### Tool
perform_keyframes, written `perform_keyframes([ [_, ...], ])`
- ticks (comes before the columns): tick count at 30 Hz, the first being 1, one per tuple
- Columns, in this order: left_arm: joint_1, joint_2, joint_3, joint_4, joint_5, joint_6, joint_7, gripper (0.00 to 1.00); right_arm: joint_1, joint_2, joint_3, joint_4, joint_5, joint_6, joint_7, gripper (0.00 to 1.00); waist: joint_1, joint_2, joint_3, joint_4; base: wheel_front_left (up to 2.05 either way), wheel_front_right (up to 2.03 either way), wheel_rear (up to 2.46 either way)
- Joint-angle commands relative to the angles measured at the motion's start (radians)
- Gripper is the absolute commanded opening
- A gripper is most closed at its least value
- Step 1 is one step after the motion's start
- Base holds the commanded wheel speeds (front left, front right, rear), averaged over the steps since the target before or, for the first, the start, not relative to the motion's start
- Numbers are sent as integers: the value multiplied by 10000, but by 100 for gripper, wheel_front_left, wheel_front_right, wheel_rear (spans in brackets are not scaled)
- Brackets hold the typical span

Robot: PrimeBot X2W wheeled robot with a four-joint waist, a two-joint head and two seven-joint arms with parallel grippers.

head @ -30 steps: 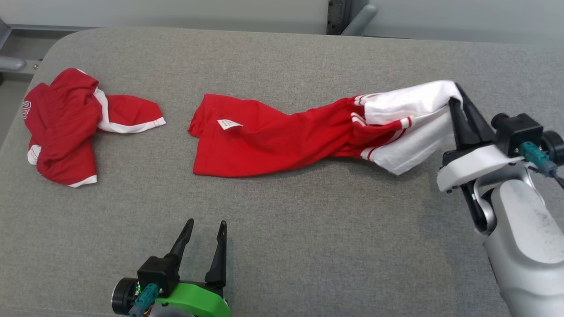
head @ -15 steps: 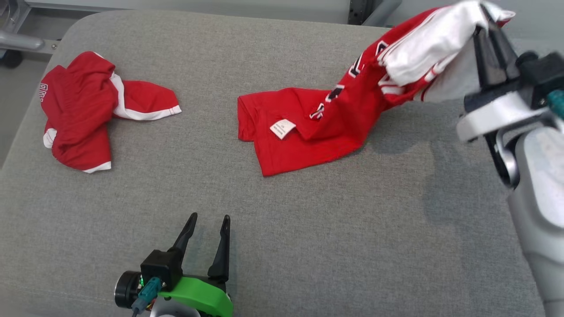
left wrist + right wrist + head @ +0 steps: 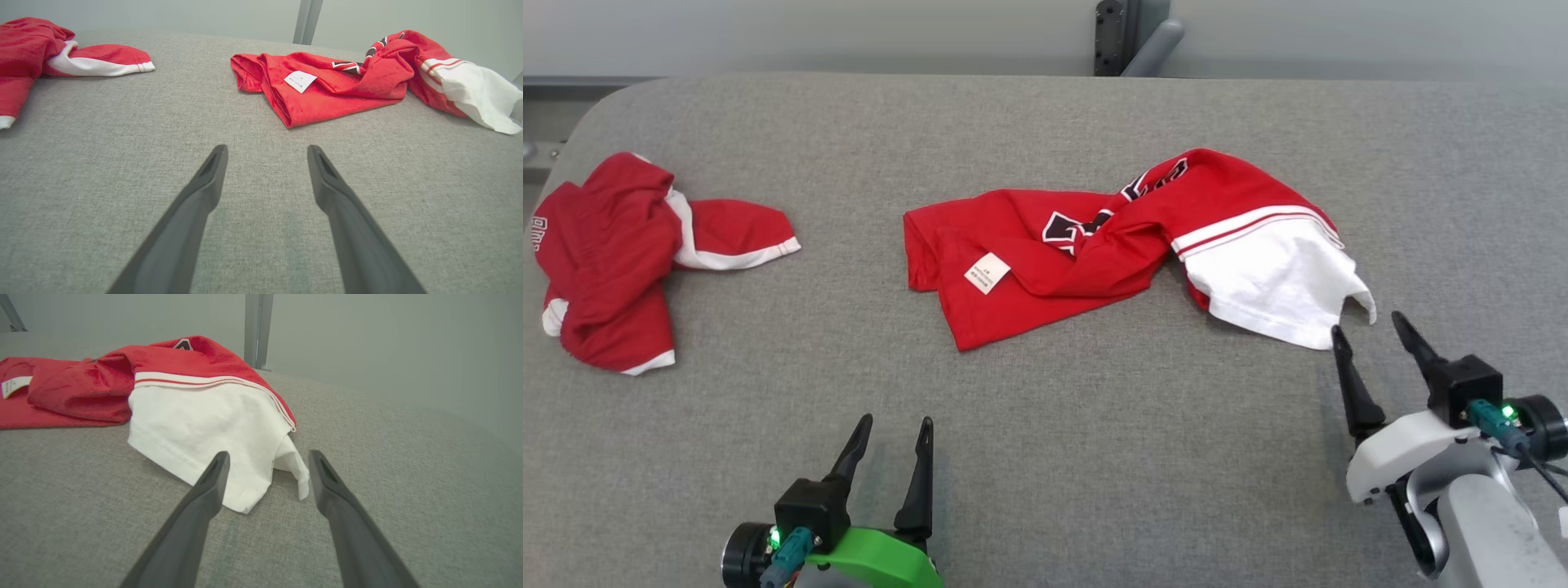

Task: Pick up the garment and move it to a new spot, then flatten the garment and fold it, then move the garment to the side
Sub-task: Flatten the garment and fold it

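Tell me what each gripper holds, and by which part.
Nothing is held. The left gripper and right gripper stand open; the crumpled red-and-white jersey lies free on the grey fabric table, its white sleeve unclamped.

Light even, diffuse, fairly bright; no glare. Soft, faint shadows under the garment [image 3: 1094, 261] and beside the right gripper [image 3: 1366, 323] on the grey table [image 3: 1094, 457]. Head view sharp. Wrist views bow at edges; far wall [image 3: 367, 343] hazy.

tabletop [image 3: 1111, 457] free nearside, garment [image 3: 1078, 253] beyond
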Motion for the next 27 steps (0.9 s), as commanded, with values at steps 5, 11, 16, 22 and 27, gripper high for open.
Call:
perform_keyframes([
  [5,206,31,10,82,172,-104,-2,100,582,553,137,-218,201,-14,-28,100,0,83,-571,-673,0,0,0],
  [11,181,32,-108,61,183,-151,-2,100,495,848,106,182,757,-14,-28,100,0,83,-477,-577,0,0,0],
  [16,128,31,-163,74,228,-175,-2,100,50,1031,-55,665,1587,-14,-28,100,0,83,-167,-232,0,0,0],
  [22,7,31,-147,68,263,-180,-2,100,-734,1207,-550,1802,2328,-12,-28,100,0,83,178,239,0,0,0],
  [27,-172,29,-179,30,236,-171,-2,100,-1292,1215,-607,2709,2477,-12,-28,75,0,83,430,488,0,0,0],
])
